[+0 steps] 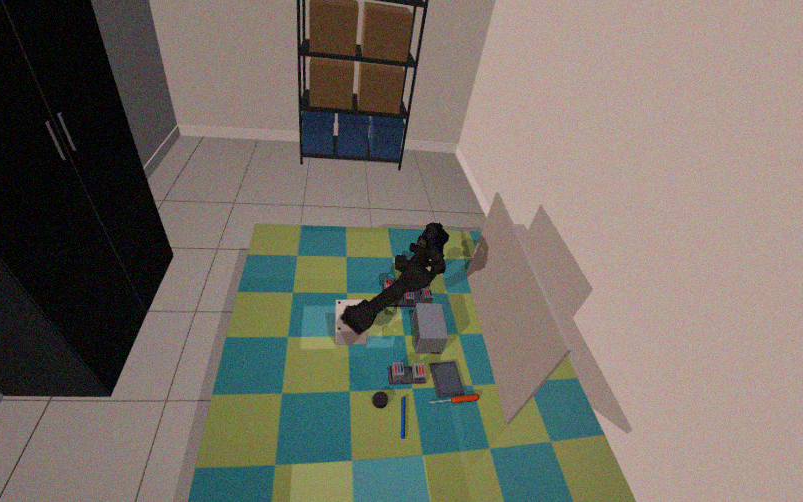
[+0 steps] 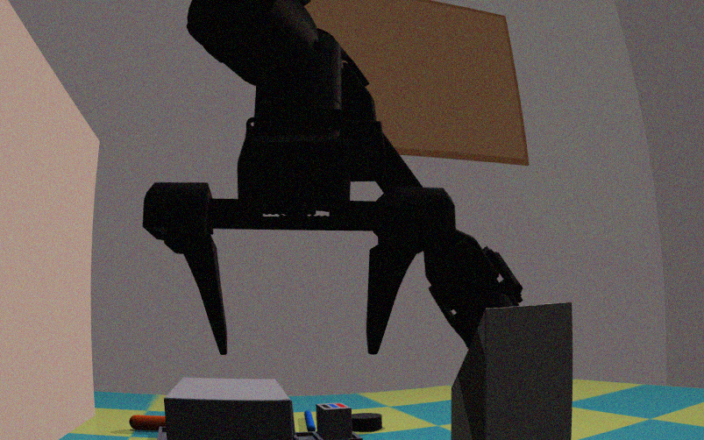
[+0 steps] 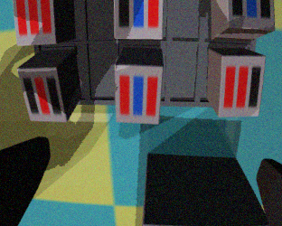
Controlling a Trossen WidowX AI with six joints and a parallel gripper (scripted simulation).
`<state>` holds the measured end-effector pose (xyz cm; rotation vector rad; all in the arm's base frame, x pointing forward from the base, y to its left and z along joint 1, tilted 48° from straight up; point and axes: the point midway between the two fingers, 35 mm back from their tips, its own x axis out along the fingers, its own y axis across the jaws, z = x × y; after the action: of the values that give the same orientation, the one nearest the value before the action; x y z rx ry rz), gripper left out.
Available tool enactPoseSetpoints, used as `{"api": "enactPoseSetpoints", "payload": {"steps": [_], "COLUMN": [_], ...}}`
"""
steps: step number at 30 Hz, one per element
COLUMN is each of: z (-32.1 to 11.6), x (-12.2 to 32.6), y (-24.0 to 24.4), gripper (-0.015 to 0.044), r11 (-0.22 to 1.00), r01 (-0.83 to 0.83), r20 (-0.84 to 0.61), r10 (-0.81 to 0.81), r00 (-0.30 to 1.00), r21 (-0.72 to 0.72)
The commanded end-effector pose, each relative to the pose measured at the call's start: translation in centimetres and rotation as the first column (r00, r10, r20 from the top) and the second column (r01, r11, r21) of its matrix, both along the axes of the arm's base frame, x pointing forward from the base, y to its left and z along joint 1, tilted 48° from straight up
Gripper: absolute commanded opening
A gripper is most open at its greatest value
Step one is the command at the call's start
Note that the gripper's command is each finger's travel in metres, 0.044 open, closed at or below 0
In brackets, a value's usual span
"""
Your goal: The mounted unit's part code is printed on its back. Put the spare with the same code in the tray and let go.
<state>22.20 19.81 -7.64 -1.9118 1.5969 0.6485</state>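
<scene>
My gripper (image 2: 298,352) (image 3: 155,160) is open and empty, raised high above the mat near the spare rack. The rack (image 3: 183,68) holds several spares. Its near row shows a black-red-black spare (image 3: 42,95), a red-blue-red spare (image 3: 137,95) and a red-red-black spare (image 3: 241,86). The far row shows a red-red-red spare (image 3: 33,18), a black-blue-red spare (image 3: 138,14) and a black-blue-black spare (image 3: 251,10). The grey block (image 1: 430,327) (image 2: 228,418) (image 3: 196,192), perhaps the mounted unit, shows no code. The tray (image 1: 446,378) is empty.
A smaller rack with two striped blocks (image 1: 397,371) (image 1: 418,372) stands beside the tray. A screwdriver (image 1: 464,398), a blue rod (image 1: 402,417) and a black disc (image 1: 380,399) lie nearby. A tall pale panel (image 1: 510,312) stands to the right.
</scene>
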Motion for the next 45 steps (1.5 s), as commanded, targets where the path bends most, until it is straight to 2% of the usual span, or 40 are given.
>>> {"api": "enactPoseSetpoints", "payload": {"steps": [1,2,7,8,45], "z": [-0.5,-0.5,-2.5,-3.0,-6.2], "x": [-0.3,-0.3,-0.6,-0.7,0.4], "y": [-0.4,-0.4,-2.3,-2.8,-6.3], "gripper": [0.044,0.044,0.0309,0.03,0.03], "r11": [1.0,1.0,1.0,1.0,1.0], "r01": [-0.024,-0.024,-0.024,-0.024,-0.025], "r20": [-0.041,-0.041,-0.041,-0.041,-0.04], "r10": [0.024,0.024,0.024,0.024,0.025], "r00": [0.999,0.999,0.999,0.999,0.999], "r21": [-0.007,-0.007,-0.007,-0.007,-0.008]}}
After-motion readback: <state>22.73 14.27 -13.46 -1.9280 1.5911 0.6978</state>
